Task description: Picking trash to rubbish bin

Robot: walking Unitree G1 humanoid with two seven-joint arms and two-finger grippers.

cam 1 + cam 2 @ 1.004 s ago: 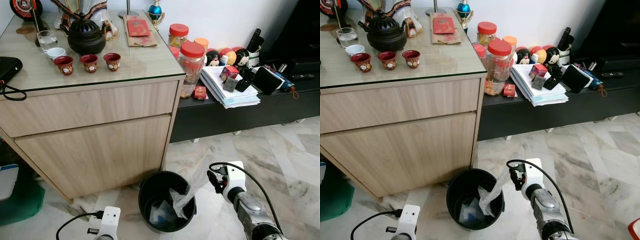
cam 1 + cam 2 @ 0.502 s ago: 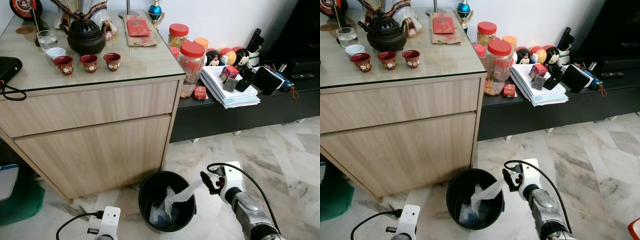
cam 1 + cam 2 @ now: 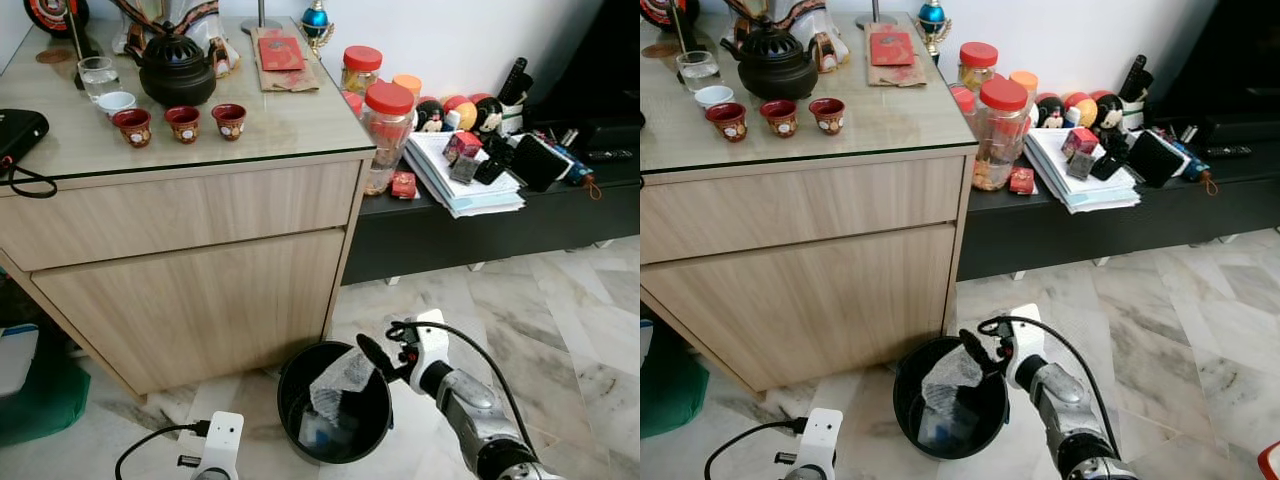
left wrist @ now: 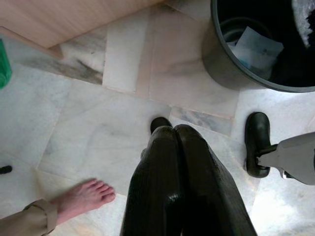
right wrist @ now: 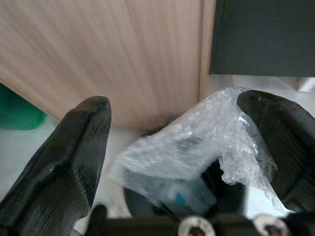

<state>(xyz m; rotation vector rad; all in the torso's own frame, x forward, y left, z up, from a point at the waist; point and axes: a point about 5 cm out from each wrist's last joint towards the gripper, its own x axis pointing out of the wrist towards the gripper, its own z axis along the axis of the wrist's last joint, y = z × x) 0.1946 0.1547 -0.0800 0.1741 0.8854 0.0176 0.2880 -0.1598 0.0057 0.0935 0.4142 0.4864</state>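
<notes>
A black round rubbish bin (image 3: 285, 392) stands on the marble floor in front of the wooden cabinet, with paper scraps inside. My right gripper (image 3: 372, 352) hangs over the bin's right rim, its fingers spread open. A crumpled clear plastic wrap (image 5: 197, 142) clings to one finger (image 5: 275, 137) and droops over the bin's mouth (image 3: 338, 374). My left gripper (image 4: 173, 130) hangs idle and shut above the floor, left of the bin (image 4: 231, 73).
The wooden cabinet (image 3: 190, 290) rises just behind the bin. A low black bench (image 3: 480, 225) with jars and papers runs to the right. A green bag (image 3: 40, 400) lies at far left. A person's bare foot (image 4: 86, 194) stands on the floor near my left gripper.
My right gripper has moved left from beside the bin to over its rim. The plastic wrap came with it and now hangs above the bin's opening.
</notes>
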